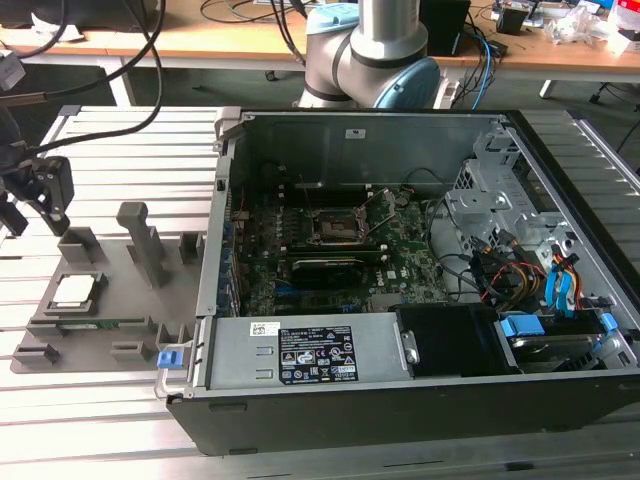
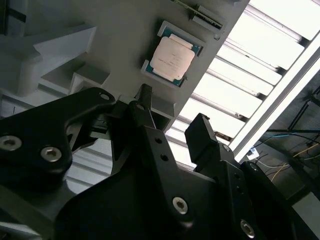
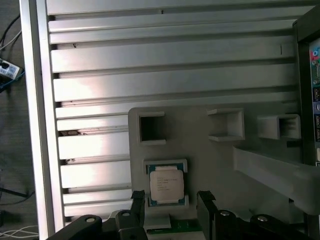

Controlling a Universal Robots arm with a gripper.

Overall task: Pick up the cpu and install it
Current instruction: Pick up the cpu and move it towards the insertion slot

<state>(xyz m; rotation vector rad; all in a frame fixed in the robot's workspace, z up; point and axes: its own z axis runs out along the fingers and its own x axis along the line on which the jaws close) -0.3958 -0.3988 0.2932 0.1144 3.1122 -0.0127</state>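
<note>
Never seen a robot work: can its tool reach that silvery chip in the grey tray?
Probably yes: the open tool hangs over the cpu, which lies uncovered in its grey tray, with nothing between them.

a ribbed aluminium table carries a grey parts tray and, just beside it, an open computer case.

Showing a pale silvery-white top edged in green on the cpu. Wearing flat matte grey all over the holder tray. Striping the counter in bright silver bands split by dark grooves. Showing black on the fingers and the computer case. Glowing green across the motherboard, carrying light blue caps on the silver arm.
</note>
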